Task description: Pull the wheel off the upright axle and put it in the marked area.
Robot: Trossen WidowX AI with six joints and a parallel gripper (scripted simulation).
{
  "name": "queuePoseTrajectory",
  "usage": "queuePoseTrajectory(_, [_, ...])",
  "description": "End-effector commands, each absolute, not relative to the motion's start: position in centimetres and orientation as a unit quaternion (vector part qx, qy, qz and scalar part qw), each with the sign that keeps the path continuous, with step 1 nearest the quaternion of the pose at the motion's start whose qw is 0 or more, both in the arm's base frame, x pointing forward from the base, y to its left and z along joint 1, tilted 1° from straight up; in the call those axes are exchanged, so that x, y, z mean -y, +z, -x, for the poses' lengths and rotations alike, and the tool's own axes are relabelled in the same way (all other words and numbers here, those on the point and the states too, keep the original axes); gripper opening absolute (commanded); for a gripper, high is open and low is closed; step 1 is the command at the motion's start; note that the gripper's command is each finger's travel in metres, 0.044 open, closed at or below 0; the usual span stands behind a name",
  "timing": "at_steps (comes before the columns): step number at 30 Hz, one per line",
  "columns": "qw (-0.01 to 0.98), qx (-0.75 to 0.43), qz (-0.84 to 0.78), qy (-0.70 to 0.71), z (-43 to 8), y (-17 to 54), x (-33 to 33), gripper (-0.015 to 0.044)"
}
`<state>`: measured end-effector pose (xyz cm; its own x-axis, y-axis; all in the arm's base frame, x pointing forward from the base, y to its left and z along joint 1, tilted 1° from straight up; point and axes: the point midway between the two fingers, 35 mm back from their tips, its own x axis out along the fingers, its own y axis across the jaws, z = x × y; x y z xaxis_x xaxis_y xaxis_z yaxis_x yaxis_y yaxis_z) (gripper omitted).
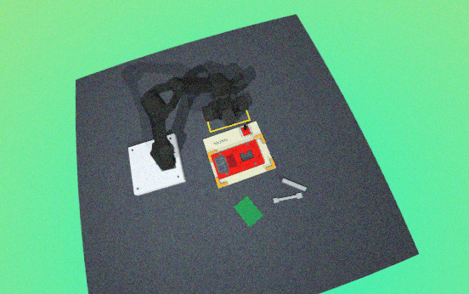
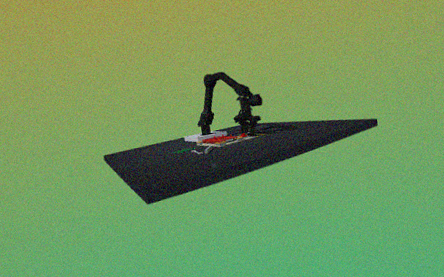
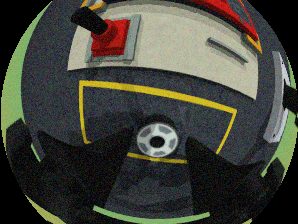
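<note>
Table: dark grey slab under my arm, carrying everything here.
My base plate: white, flat on the table.
Board: cream with orange corners and a red inset, lying just beside the base plate.
Marked area: yellow outline on the table, at the board's far edge.
Wheel: grey, down at the outline's near line.
Green card: flat, in front of the board.
Two grey bars: near each other, beside the card.

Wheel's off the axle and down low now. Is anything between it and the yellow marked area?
Nothing visible does. The wheel sits between the fingers of the gripper over the yellow marked area, near its closer edge; the axle stands apart, beyond the far side.
</note>
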<state>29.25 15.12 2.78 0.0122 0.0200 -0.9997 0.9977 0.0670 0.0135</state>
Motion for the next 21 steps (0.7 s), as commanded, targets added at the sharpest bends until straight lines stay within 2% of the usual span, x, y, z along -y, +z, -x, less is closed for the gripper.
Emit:
queuePoseTrajectory(1, [0.516,-0.516,-0.497,-0.47,-29.6,5.1,-15.3,0.03])
queuePoseTrajectory(5, [0.516,-0.514,-0.498,-0.47,-29.4,8.4,-15.1,0.03])
queuePoseTrajectory(9, [0.516,-0.514,-0.498,-0.47,-29.3,8.6,-15.1,0.03])
queuePoseTrajectory(14, [0.516,-0.516,-0.496,-0.47,-27.1,9.5,-13.9,0.0431])
queuePoseTrajectory(21, [0.515,-0.515,-0.496,-0.472,-22.3,12.3,-11.4,0.044])
